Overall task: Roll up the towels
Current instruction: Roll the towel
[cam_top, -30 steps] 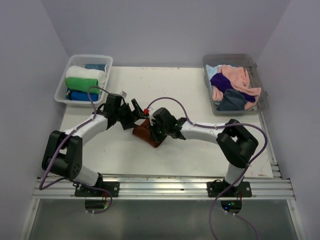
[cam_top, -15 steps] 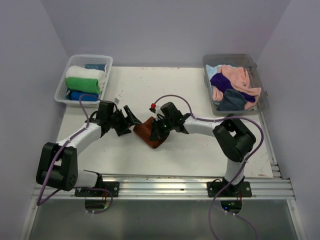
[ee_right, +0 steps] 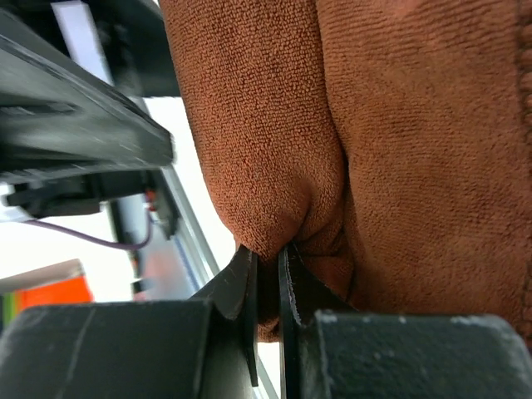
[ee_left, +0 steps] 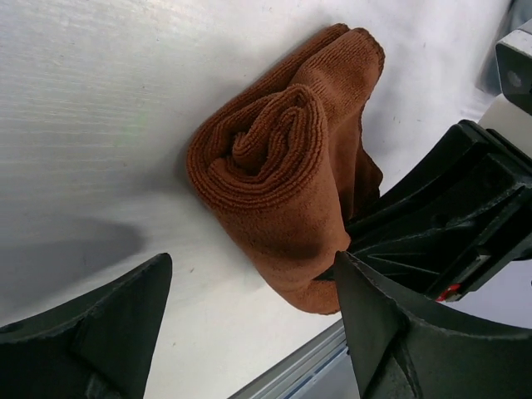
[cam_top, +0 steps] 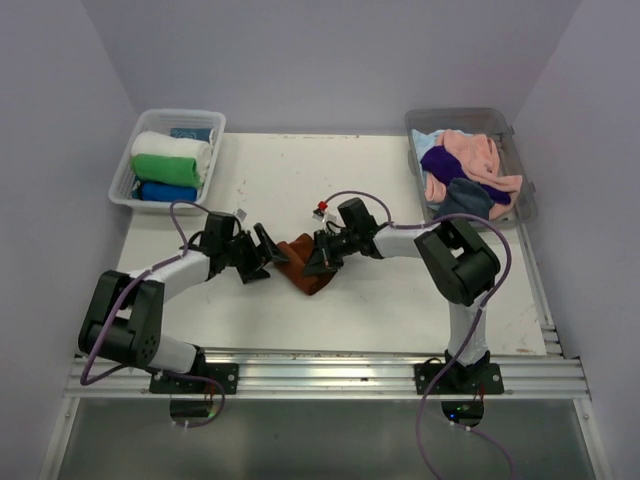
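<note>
Surfaces: rust-brown towel (ee_left: 283, 158) of soft, matt terry cloth with a fine looped, nubbly pile, on a smooth white worktop (ee_left: 91, 91) of faint sheen and fine streaks; left gripper (ee_left: 249, 278) and right gripper (ee_right: 266, 262) of matt black moulded plastic; right bin (cam_top: 528, 196) of clear, glossy plastic.

Rust-brown towel (ee_left: 283, 174); white table (cam_top: 330, 180); green towel (cam_top: 165, 167); purple towel (cam_top: 447, 160).

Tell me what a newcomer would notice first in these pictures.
A half-rolled rust-brown towel lies mid-table, pinched by the shut right gripper, with the open left gripper at its other side. At the far left, a clear bin holds rolled towels. At the far right, another bin holds a loose heap of towels.
</note>
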Available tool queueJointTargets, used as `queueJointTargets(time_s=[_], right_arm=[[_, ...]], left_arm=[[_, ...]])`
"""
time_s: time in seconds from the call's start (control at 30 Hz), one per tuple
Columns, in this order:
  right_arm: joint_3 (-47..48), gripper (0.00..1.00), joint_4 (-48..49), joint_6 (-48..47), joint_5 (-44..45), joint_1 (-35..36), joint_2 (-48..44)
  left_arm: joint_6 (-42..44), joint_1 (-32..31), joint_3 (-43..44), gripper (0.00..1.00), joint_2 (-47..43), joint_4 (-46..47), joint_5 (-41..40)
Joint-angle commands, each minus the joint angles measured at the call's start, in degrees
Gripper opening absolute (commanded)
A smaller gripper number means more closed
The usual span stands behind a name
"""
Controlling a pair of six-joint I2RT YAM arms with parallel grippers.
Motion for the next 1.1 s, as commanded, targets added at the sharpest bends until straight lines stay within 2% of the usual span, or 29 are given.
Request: queueJointTargets(time_s=[0.0, 0.2, 0.33, 0.37, 0.4, 0.47, 0.5, 0.6, 0.63, 0.67, 0.73, 0.77, 0.9, 1.07], right_arm=[[-1.4, 0.00, 2.5, 4.6, -3.9, -1.0, 2.9], [-1.2, 0.00, 2.0, 5.0, -3.9, -2.1, 2.2], [0.1, 0.00, -3.4, 1.6, -0.9, -2.1, 0.0], [0.3, 0.04, -5.2, -0.1, 0.3, -2.1, -0.7], [0.4, 0.17, -7.5, -1.3, 1.6, -2.1, -3.4], [0.9, 0.32, -12.7, -4.9, 6.9, -1.6, -6.4], [1.2, 0.45, -14.6, -6.3, 9.1, -1.3, -9.3], [1.4, 0.61, -18.6, -9.1, 18.2, 0.5, -13.7], [1.4, 0.61, -19.3, -9.6, 21.2, 2.0, -16.3], [1.4, 0.62, -20.5, -10.6, 29.0, 3.1, -17.4], [1.6, 0.62, -21.1, -12.3, 36.0, 7.3, -20.3], [2.2, 0.62, -21.7, -14.7, 43.1, 8.9, -20.9], [3.4, 0.62, -21.3, -20.7, 56.1, 16.6, -21.3], [3.7, 0.62, -17.5, -27.7, 61.5, 22.9, -20.1]], left_arm=[[-1.9, -1.6, 2.2, 0.81, 2.8, 5.1, 0.9], [-3.3, -3.0, 2.7, 0.66, 6.1, 7.9, 0.1], [-4.3, -3.4, 3.5, 0.51, 7.4, 7.3, -0.9], [-4.5, -3.5, 3.7, 0.49, 7.8, 7.0, -1.4], [-4.5, -3.6, 4.0, 0.48, 8.0, 6.4, -1.7], [-4.5, -3.7, 4.9, 0.47, 8.3, 3.7, -2.3], [-4.5, -3.7, 5.0, 0.46, 8.3, 3.0, -2.4], [-4.5, -3.8, 5.4, 0.46, 8.6, 2.2, -2.3], [-4.6, -3.9, 5.7, 0.45, 8.7, 2.1, -2.2], [-4.5, -3.9, 5.8, 0.45, 8.8, 1.8, -2.1], [-4.4, -4.0, 6.1, 0.45, 8.8, 1.2, -2.2], [-4.3, -4.1, 6.1, 0.45, 8.8, 1.0, -2.3], [-4.2, -4.1, 6.4, 0.45, 9.0, 0.1, -2.3], [-4.0, -4.1, 6.5, 0.45, 9.2, -0.1, -2.5]])
